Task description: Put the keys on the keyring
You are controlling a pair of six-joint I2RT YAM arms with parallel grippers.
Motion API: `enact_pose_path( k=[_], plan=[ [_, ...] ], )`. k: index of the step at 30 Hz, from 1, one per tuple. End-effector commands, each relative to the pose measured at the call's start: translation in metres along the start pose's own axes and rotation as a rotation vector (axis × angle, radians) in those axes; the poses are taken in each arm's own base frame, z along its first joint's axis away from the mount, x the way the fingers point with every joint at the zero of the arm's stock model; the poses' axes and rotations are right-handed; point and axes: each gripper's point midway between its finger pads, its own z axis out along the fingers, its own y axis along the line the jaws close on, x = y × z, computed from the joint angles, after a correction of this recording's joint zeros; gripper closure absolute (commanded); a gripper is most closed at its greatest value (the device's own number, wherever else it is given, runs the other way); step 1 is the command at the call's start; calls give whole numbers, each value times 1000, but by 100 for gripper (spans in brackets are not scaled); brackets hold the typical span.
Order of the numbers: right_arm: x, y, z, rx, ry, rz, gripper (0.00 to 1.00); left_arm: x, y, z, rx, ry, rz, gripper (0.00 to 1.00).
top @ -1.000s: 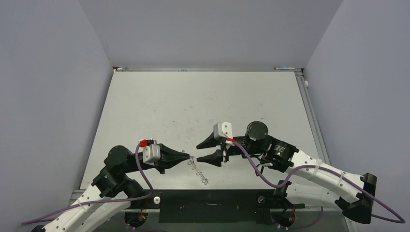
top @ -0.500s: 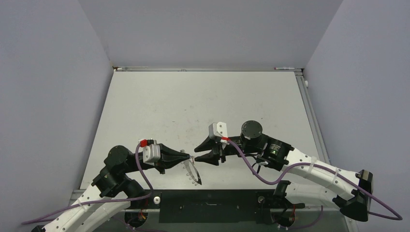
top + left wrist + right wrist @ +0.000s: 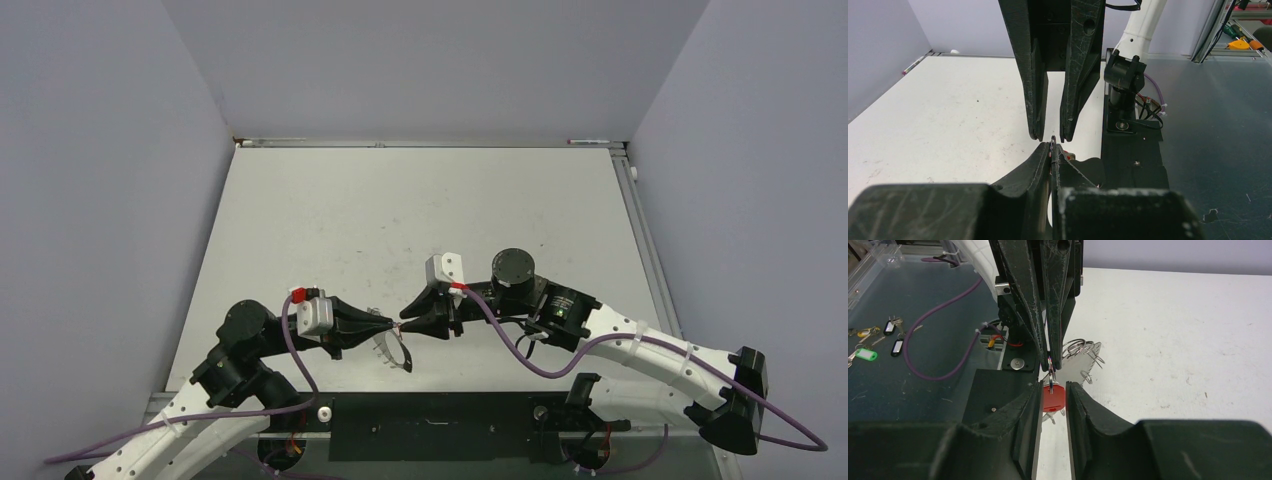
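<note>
Much of the keyring [image 3: 1083, 357] hides behind left gripper [image 3: 1048, 358].

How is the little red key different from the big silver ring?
The key has a bright red head; the keyring is all silvery. The key is far smaller than the keyring. The key sits between the right end effector's open fingers; the left end effector pinches the keyring. Both meet at the fingertips.
</note>
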Motion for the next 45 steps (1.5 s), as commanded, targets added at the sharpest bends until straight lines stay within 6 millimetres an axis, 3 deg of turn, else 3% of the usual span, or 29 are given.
enact_pose_path(
  k=[1, 13, 20, 45],
  plan=[
    [-14, -2, 1, -16, -41, -44, 76, -22, -3, 1, 17, -57, 34, 100],
    [-9, -2, 6, -28, -34, -37, 77, -23, -3, 0, 19, -59, 35, 100],
    [-9, -3, 6, -28, -35, -39, 94, -22, -3, 0, 18, -58, 34, 100],
    [7, -3, -4, 3, -19, -18, 95, -27, -5, -2, 17, -77, 50, 100]
  ],
)
